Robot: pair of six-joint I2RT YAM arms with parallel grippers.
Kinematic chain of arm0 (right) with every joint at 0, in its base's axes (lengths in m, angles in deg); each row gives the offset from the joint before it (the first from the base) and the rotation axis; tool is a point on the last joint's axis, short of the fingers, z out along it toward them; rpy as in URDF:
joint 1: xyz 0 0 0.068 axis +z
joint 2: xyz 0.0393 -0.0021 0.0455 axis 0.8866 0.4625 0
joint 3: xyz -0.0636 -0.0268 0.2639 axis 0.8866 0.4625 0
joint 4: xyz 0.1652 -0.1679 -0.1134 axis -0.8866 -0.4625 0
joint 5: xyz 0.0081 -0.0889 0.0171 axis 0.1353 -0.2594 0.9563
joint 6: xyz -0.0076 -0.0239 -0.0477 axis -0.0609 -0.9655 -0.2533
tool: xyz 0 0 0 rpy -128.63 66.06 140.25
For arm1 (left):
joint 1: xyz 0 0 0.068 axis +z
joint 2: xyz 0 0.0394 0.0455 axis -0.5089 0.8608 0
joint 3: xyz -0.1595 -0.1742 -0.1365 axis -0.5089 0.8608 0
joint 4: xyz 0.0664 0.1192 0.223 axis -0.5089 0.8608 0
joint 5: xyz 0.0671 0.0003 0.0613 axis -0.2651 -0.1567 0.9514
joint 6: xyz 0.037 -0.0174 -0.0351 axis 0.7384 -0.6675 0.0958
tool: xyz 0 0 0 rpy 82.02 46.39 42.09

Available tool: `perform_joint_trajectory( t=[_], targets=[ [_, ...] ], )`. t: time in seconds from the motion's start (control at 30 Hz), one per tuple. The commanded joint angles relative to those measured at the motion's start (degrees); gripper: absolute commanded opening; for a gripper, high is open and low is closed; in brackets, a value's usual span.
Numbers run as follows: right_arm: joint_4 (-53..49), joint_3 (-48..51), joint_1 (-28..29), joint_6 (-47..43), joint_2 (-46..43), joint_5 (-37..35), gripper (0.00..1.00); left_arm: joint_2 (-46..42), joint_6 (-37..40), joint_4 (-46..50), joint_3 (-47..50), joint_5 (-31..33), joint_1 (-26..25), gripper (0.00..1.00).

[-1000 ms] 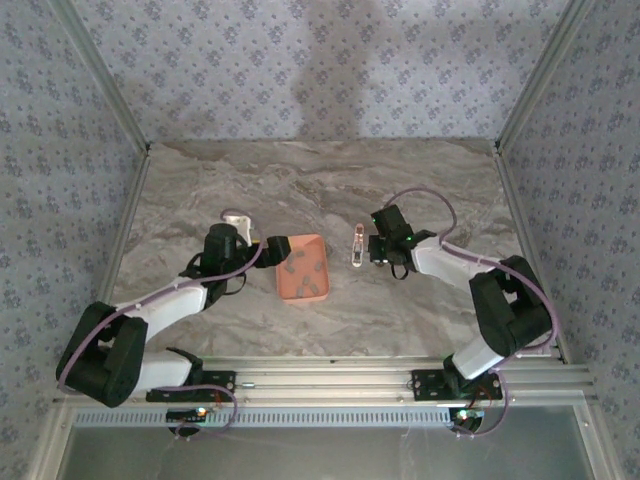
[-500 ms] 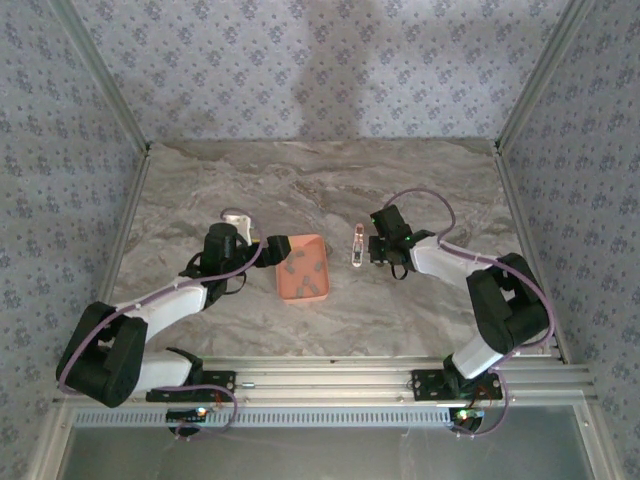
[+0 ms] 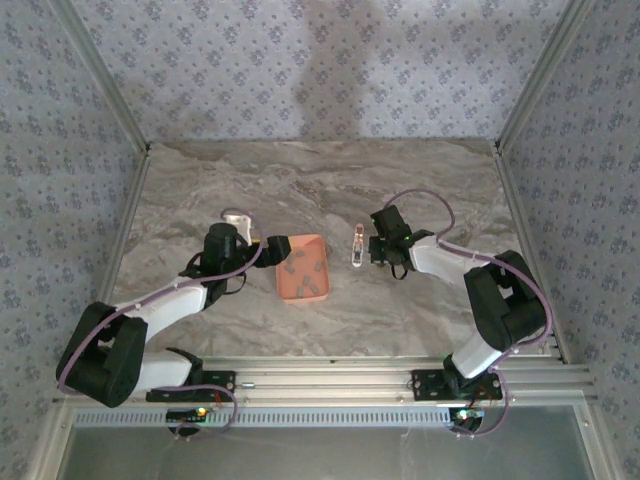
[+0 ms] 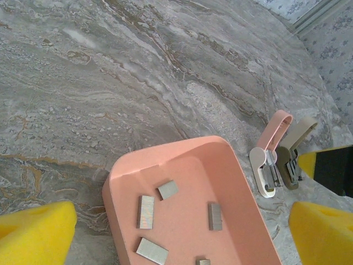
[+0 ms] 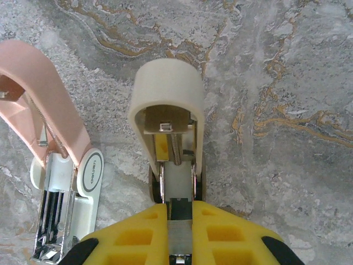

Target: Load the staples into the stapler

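**Top cam:** tray (image 3: 282, 262) sits mid-table. Stapler (image 3: 357, 246) lies just to its right, w/ a narrow strip of bare table (image 3: 200, 180) between them. Both are well apart from every table edge. Wide open room behind them and toward the far corners. L arm flanks the tray on the left, R arm comes at the stapler from the right.

**L wrist cam:** resolves detail the top cam can't.
- Staples (image 4: 146, 211): five dark grey strips visible, loose on the tray floor, none touching another.
- Left fingers (image 4: 33, 232): spread wide, holding nothing, one on either side of the tray's near end.
- Stapler: lies open beyond the tray's right rim, pink lid lifted, metal channel exposed.

**R wrist cam:** right fingers (image 5: 138, 237) are closed on a thin staple strip, over the channel of a second, cream stapler. The cream stapler lies just beside the pink one, approx. parallel. Can't tell whether the two touch.
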Motion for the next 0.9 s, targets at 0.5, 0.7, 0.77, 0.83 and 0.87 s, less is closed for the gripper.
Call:
perform_joint_trajectory(
  t=[0.5, 0.7, 0.77, 0.83, 0.87],
  targets=[
    [0.34, 1.81, -0.08, -1.32, -0.74, -1.51, 0.13, -0.20, 0.72, -1.22, -1.77, -1.71, -0.40, 0.98],
    [0.98, 2.04, 0.37, -2.15, -1.19, -1.65, 0.13, -0.28, 0.81, -1.22, -1.77, -1.73, -0.40, 0.98],
    [1.42, 2.23, 0.48, -2.45, -1.37, -1.56, 0.13, -0.29, 0.77, -1.28, -1.77, -1.73, -0.40, 0.98],
    [1.79, 2.37, 0.60, -2.62, -1.69, -1.40, 0.13, -0.42, 0.80, -1.25, -1.81, -1.73, -0.40, 0.98],
    [1.80, 2.53, 0.68, -2.69, -1.80, -1.50, 0.13, -0.37, 0.80, -1.16, -1.77, -1.73, -0.40, 0.98]
  ],
)
